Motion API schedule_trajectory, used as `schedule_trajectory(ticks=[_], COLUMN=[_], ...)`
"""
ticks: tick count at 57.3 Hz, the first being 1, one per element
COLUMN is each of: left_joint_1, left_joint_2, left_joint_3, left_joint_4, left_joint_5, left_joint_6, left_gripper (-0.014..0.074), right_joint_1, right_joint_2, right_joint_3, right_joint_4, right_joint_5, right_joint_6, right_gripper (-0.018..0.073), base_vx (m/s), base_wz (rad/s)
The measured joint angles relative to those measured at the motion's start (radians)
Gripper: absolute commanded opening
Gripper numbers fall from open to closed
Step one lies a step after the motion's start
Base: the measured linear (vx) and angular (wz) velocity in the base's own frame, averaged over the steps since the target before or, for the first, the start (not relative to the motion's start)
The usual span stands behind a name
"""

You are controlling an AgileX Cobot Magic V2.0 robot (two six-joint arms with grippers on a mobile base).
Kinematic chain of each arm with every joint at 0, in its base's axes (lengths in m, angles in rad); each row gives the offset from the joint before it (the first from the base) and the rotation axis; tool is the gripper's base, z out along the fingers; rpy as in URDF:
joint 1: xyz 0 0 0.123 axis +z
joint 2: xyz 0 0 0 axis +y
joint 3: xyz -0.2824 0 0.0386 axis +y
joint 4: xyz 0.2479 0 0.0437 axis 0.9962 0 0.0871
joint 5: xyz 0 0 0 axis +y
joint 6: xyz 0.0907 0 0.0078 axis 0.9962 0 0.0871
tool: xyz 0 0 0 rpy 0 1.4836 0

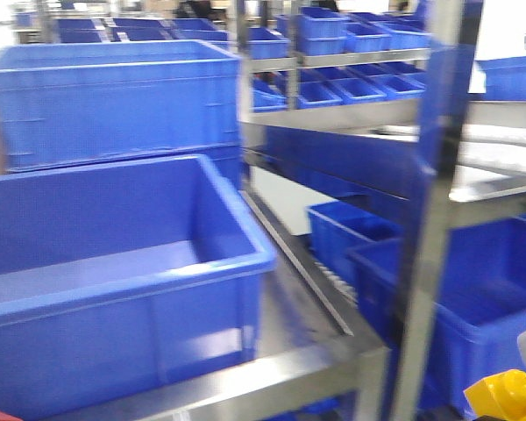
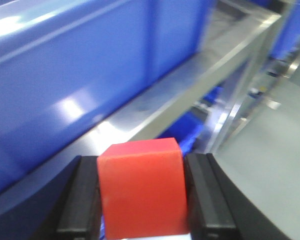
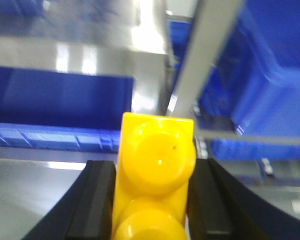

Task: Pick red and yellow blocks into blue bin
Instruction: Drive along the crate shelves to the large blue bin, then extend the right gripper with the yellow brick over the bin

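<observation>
In the left wrist view my left gripper (image 2: pixel 140 200) is shut on the red cube (image 2: pixel 140 187), whose sides the two black fingers (image 2: pixel 82 200) press. The right wrist view has my right gripper (image 3: pixel 152 200) shut on the yellow studded brick (image 3: pixel 157 165), its studs facing the camera. The blue bin (image 1: pixel 123 303) stands on the steel shelf at the front left, and its inside looks bare. Its outer wall (image 2: pixel 90 65) rises just ahead of the red cube. The yellow brick (image 1: pixel 507 395) shows at the bottom right corner, lower than the bin's rim and far to its right.
A taller ribbed blue crate (image 1: pixel 114 101) stands behind the bin. A steel shelf edge (image 1: pixel 316 360) and an upright post (image 1: pixel 425 263) lie between the bin and the yellow brick. More blue crates (image 1: pixel 473 307) fill the lower right and the racks (image 1: pixel 351 53) behind.
</observation>
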Motion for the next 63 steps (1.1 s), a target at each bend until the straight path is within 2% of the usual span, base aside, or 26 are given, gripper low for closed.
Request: schedule_trajectory(ticks=[36,63], left_joint_1=[0.000,0.000], left_joint_2=[0.000,0.000], left_joint_3=[0.000,0.000], left_joint_4=[0.000,0.000], left_joint_5=[0.000,0.000], left_joint_6=[0.000,0.000], left_gripper=[0.0234,0.0234], right_joint_1=[0.000,0.000], right_joint_2=[0.000,0.000], right_joint_3=[0.000,0.000], right_joint_4=[0.000,0.002], right_joint_5=[0.000,0.002], right_joint_6=[0.000,0.000], right_gripper=[0.0231,0.0231], base_vx=[0.11,0.04], base_wz=[0.48,0.17])
